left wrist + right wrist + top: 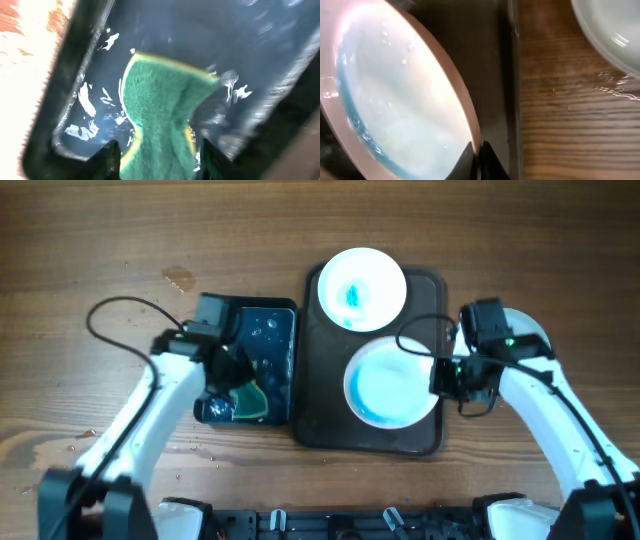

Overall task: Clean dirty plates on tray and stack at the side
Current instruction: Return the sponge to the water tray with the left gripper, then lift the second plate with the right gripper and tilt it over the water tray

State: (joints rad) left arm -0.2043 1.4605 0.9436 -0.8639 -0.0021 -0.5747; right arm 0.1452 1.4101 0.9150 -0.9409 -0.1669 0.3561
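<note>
The dark brown tray (pixel 325 415) lies in the middle of the table. A dirty plate (pixel 361 287) with a turquoise smear sits at its far end. My right gripper (pixel 443 376) is shut on the right rim of a second plate (pixel 390 383), tilted above the tray, with blue water along its lower edge. In the right wrist view the fingers (pixel 479 157) pinch that plate's (pixel 400 100) rim over the tray (pixel 510 75). A third white plate (pixel 610 30) lies on the wood right of the tray. My left gripper (pixel 159 157) is opening around a green sponge (pixel 160 100).
A black basin of blue water (pixel 270 330) stands left of the tray; the sponge (pixel 245 397) is being released at its near end, in the basin (pixel 210 35). Water drops (pixel 178 277) lie on the wood at the far left. Cables trail behind both arms.
</note>
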